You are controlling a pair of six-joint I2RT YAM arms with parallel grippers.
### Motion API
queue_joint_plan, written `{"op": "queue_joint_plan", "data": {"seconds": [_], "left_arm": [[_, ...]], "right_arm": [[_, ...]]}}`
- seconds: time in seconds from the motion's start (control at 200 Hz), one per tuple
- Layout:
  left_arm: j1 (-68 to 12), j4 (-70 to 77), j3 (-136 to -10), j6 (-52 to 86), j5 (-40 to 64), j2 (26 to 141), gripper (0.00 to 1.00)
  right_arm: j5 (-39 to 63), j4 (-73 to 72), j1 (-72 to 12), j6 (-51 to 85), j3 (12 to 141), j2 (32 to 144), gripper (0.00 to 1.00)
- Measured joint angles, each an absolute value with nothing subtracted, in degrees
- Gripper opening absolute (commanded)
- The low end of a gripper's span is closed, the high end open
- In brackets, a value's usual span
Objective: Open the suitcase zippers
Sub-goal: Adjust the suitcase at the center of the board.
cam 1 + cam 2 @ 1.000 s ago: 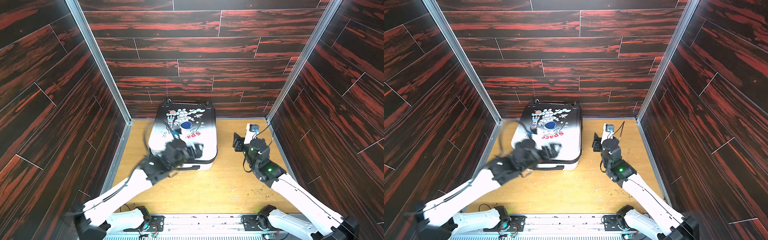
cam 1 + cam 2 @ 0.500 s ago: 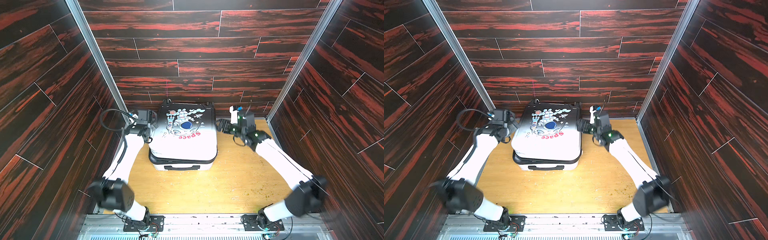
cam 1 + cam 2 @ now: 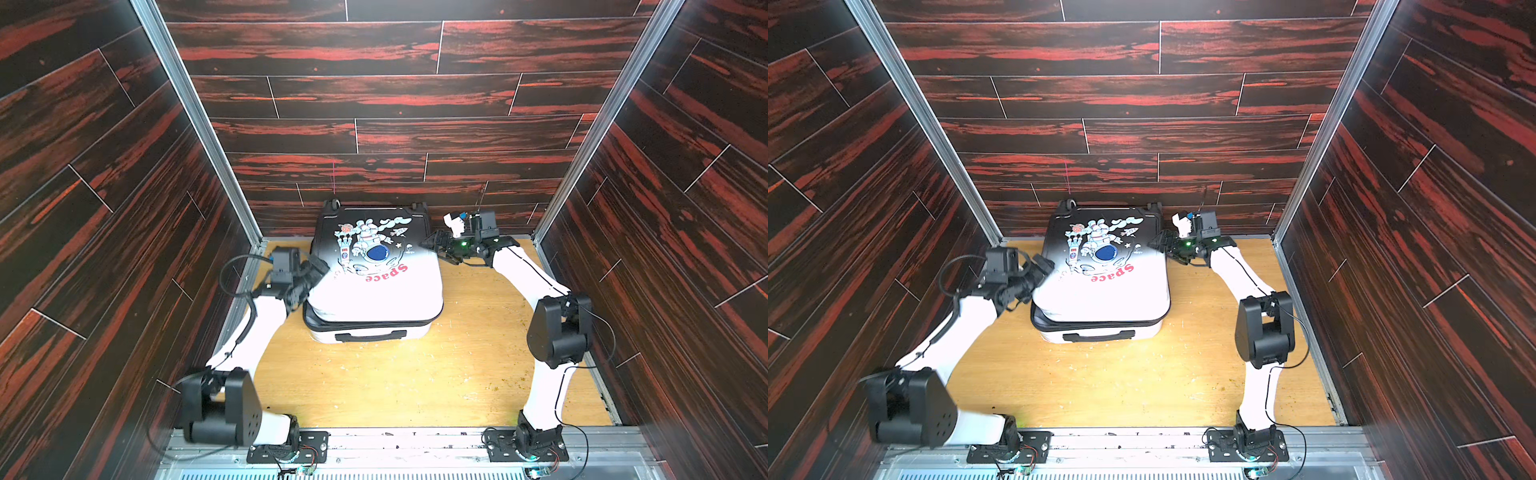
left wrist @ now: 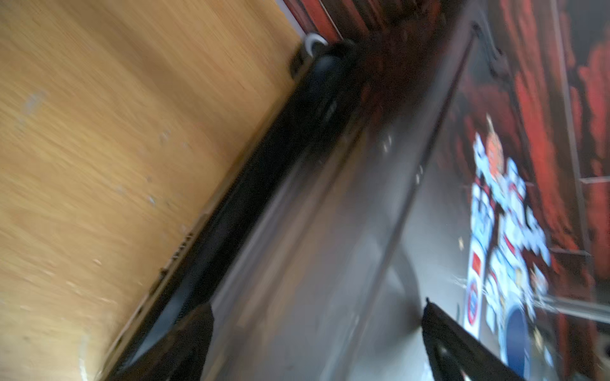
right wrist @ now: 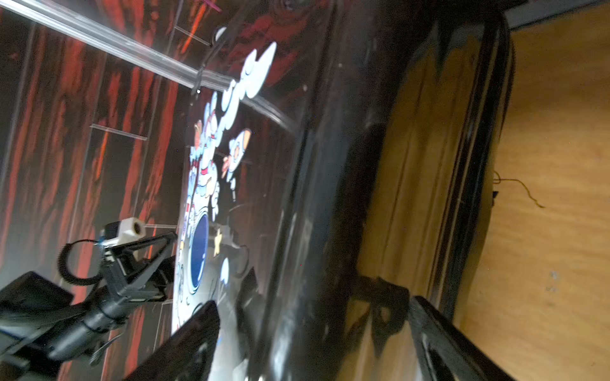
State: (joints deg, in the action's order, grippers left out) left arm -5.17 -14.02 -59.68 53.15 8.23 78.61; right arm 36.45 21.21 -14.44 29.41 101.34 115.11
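The suitcase (image 3: pixel 376 291) (image 3: pixel 1104 291) lies flat at the back of the wooden floor, astronaut print up, black fading to white. The black zippers (image 3: pixel 374 325) (image 3: pixel 1100 325) run round its rim; I can make out no pulls. My left gripper (image 3: pixel 316 269) (image 3: pixel 1043 266) is open at the case's left side, its jaws straddling that edge in the blurred left wrist view (image 4: pixel 317 330). My right gripper (image 3: pixel 436 247) (image 3: pixel 1162 245) is open at the far right edge, its fingers either side of the black rim (image 5: pixel 313 330). Neither holds anything.
Dark red wood-pattern walls close in on three sides, with metal posts (image 3: pixel 199 124) in the back corners. The case's carry handle (image 3: pixel 370 336) faces the front and its wheels (image 3: pixel 332 204) touch the back wall. Both elbows (image 3: pixel 224 407) (image 3: pixel 557 332) jut out near the side walls.
The left arm swung from over the front of the suitcase out to its left side, and the right gripper went from beside the case to its far right edge. Since then the left gripper has come forward along the left edge, and the right jaws have opened wider.
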Motion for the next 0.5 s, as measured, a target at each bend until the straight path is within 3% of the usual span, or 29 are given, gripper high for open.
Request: {"op": "queue_joint_plan", "data": {"seconds": [0.291, 0.501], "left_arm": [[-29.4, -14.2, -54.5, 57.6, -4.1, 74.1, 0.98], [-44.5, -22.4, -59.9, 53.7, -2.4, 73.7, 1.0]], "right_arm": [[35.8, 30.1, -9.8, 14.7, 111.8, 119.9, 0.9], [20.9, 31.1, -10.0, 8.9, 114.3, 117.8, 0.91]]}}
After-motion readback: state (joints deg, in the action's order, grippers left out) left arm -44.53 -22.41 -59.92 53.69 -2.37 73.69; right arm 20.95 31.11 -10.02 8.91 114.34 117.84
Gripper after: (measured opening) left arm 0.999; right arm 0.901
